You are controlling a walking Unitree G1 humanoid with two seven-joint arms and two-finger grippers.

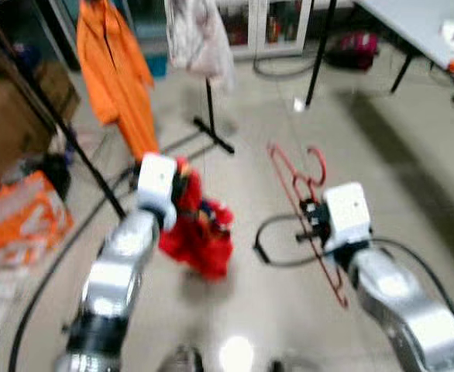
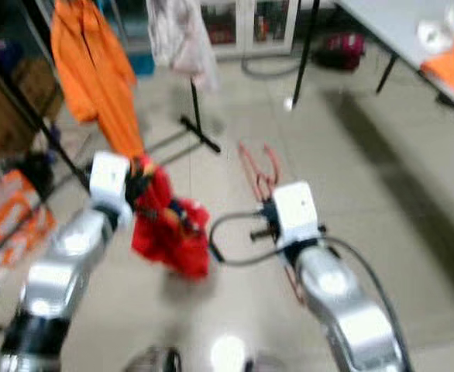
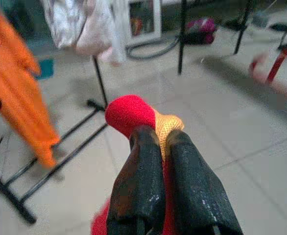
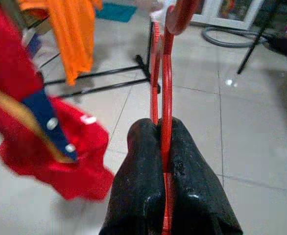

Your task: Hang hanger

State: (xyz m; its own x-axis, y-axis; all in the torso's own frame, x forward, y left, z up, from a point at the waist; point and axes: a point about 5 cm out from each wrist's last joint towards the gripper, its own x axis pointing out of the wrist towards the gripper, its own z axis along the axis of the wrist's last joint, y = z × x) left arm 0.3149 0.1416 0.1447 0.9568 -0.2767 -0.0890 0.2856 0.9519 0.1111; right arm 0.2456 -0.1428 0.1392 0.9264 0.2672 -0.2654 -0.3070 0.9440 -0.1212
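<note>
You've got the right gripper (image 4: 164, 147) clamped on the red hanger (image 1: 304, 209), hook pointing ahead toward the clothes rack (image 1: 211, 116), while your left gripper (image 3: 158, 147) pinches the red garment (image 1: 200, 232), likely for dressing the hanger.

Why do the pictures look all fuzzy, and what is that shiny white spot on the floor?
Left and right eye views: everything is smeared by motion blur, the thin red plastic hanger most of all. The white spot is glare from a light on the glossy floor. Left wrist view: black fingers shut on the red fabric garment look sharp, the background soft. Right wrist view: the jaws are clear, the garment blurred.
</note>
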